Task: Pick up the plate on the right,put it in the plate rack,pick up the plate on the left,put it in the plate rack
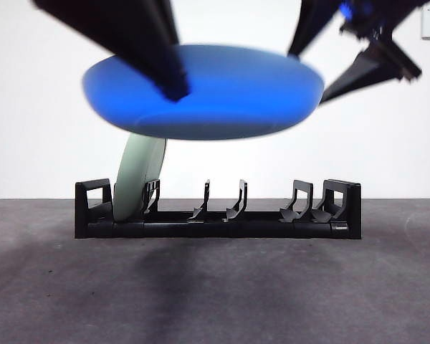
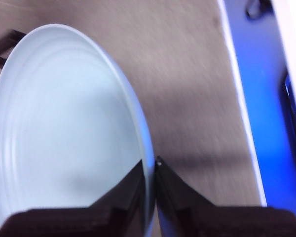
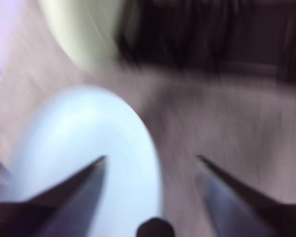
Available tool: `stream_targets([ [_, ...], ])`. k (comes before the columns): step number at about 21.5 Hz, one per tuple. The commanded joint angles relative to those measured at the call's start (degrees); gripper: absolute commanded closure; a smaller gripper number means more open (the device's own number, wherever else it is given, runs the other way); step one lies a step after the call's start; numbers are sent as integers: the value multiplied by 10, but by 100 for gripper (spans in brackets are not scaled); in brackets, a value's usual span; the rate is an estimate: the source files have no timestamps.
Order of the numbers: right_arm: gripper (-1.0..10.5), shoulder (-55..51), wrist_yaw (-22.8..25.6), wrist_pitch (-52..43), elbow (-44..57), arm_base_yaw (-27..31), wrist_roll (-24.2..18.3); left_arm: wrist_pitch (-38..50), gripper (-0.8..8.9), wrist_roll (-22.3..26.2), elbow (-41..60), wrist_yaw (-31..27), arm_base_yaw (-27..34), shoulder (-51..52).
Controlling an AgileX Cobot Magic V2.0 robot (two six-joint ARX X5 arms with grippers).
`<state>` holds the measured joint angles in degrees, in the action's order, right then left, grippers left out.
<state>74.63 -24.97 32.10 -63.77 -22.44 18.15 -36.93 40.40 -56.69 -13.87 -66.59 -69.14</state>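
Observation:
A blue plate (image 1: 208, 97) hangs nearly flat in the air above the plate rack (image 1: 222, 222), tilted a little. My left gripper (image 1: 173, 89) reaches in from the upper left and is shut on its rim; in the left wrist view the jaws (image 2: 150, 170) pinch the edge of the pale-looking plate (image 2: 64, 128). A pale green plate (image 1: 140, 179) stands upright in the rack's left slots. My right gripper (image 1: 308, 75) hovers open by the blue plate's right edge. In the blurred right wrist view its jaws (image 3: 151, 158) hold nothing, with the blue plate (image 3: 84, 143) and green plate (image 3: 84, 29) beyond.
The rack sits on a dark grey table (image 1: 215, 287) against a white wall. Its middle and right dividers (image 1: 301, 201) hold nothing. A blue surface (image 2: 266, 98) shows beside the table in the left wrist view.

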Motion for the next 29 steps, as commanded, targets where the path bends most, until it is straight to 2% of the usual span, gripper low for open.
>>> stream_targets([
  [1, 380, -47, -2, -40, -11, 8, -3, 70, 822, -70, 0, 50, 10, -2],
  [5, 383, -144, 2, -83, -12, 23, 4, 248, 822, -229, 0, 107, 85, -9],
  [7, 383, -190, 28, -81, -12, 30, 4, 331, 822, -307, 0, 160, 139, -19],
  [12, 384, -254, 61, -81, -12, 30, 4, 461, 822, -430, 0, 280, 222, -51],
  [15, 384, -278, 61, -81, -12, 30, 4, 533, 822, -499, 0, 311, 260, -81],
  [20, 384, -292, 61, -73, -12, 30, 4, 651, 822, -594, -2, 323, 298, -147],
  [23, 384, -289, 61, -59, -12, 30, 2, 673, 822, -640, -19, 322, 311, -189],
  [29, 385, -280, 60, -48, -12, 30, 2, 676, 822, -646, -76, 293, 315, -241],
])
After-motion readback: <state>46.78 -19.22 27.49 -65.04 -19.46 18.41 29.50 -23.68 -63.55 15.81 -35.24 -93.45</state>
